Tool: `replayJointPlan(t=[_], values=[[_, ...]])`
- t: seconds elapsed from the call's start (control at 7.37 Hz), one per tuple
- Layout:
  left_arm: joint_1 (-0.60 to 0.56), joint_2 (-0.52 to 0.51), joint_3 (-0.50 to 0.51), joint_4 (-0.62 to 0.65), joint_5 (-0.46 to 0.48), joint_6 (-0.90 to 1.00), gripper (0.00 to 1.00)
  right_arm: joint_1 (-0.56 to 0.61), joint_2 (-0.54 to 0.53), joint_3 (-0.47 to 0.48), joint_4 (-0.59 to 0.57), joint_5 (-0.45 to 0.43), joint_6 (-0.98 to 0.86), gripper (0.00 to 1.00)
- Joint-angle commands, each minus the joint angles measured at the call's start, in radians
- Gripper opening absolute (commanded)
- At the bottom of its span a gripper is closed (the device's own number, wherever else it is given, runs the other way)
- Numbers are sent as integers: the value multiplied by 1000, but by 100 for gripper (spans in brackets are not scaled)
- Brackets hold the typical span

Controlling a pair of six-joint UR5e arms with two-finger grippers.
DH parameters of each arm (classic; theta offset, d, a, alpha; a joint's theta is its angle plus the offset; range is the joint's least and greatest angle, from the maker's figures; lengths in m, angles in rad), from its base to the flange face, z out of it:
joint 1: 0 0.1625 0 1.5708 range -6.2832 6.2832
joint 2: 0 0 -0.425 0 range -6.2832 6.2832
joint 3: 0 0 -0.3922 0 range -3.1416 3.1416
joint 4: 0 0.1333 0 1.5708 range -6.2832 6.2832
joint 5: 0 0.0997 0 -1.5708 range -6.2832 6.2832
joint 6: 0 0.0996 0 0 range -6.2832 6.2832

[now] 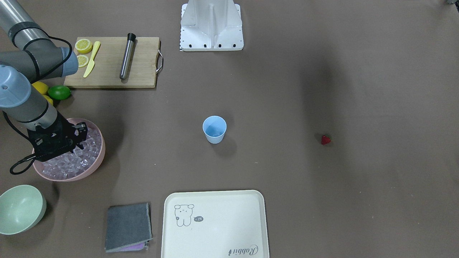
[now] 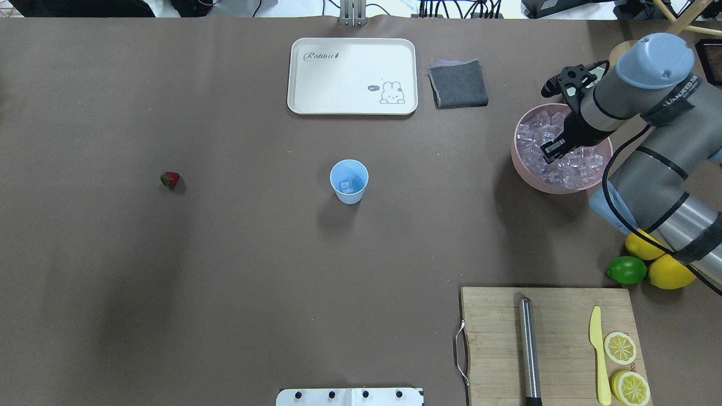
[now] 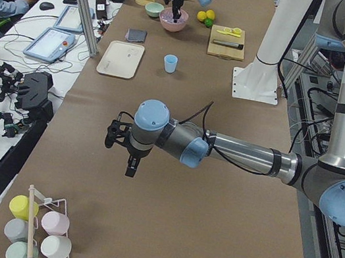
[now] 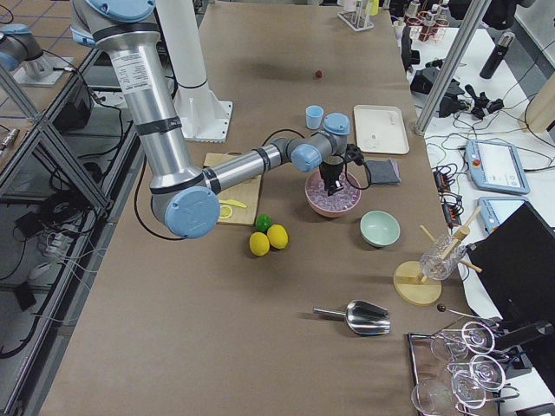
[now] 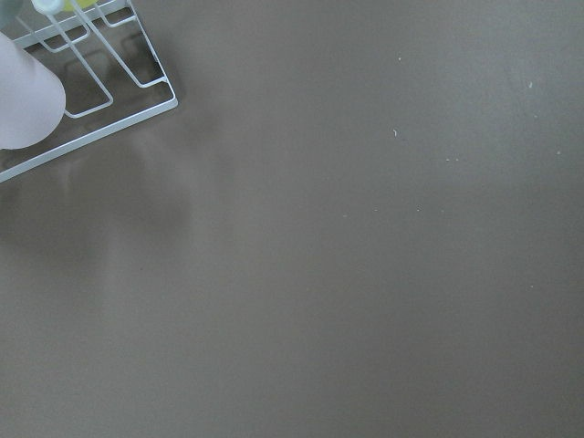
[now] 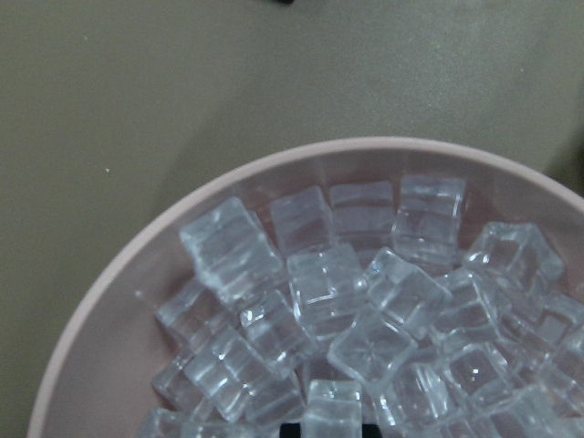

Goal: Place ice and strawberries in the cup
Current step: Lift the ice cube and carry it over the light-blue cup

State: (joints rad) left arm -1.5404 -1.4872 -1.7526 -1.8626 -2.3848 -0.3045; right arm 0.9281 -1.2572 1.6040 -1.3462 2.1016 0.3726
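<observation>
The light blue cup (image 2: 348, 180) stands upright at the table's middle, also in the front view (image 1: 214, 129), with one ice cube (image 2: 346, 185) in it. The red strawberry (image 2: 170, 179) lies alone far to the left. A pink bowl (image 2: 516, 152) holds several ice cubes (image 6: 365, 310). My right gripper (image 2: 555, 148) is down in that bowl, and its dark fingertips stand either side of one cube (image 6: 333, 406). My left gripper (image 3: 131, 167) hangs over bare table far from the cup. It shows only in the exterior left view, so I cannot tell if it is open or shut.
A cream tray (image 2: 352, 107) and grey cloth (image 2: 458, 83) lie beyond the cup. A cutting board (image 2: 558, 316) holds a metal rod, a yellow knife and lemon halves. Lemons and a lime (image 2: 626, 270) sit beside my right arm. A pale green bowl (image 1: 19, 209) stands near the pink bowl.
</observation>
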Motion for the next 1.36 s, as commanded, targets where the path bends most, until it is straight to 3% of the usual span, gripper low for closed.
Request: replayJointPlan(t=[0.0, 0.27, 0.54, 0.81, 1.22], values=[[0, -1, -2, -7, -2, -5, 98, 9, 13, 25, -2, 9, 2, 0], [0, -1, -1, -7, -2, -7, 98, 92, 69, 42, -84, 90, 2, 0], [0, -1, -2, -7, -4, -7, 98, 103, 235, 89, -339, 95, 14, 0], [0, -1, -1, -7, -4, -7, 98, 23, 348, 90, -364, 83, 218, 0], [2, -2, 2, -7, -4, -10, 98, -190, 536, 19, -363, -87, 509, 0]])
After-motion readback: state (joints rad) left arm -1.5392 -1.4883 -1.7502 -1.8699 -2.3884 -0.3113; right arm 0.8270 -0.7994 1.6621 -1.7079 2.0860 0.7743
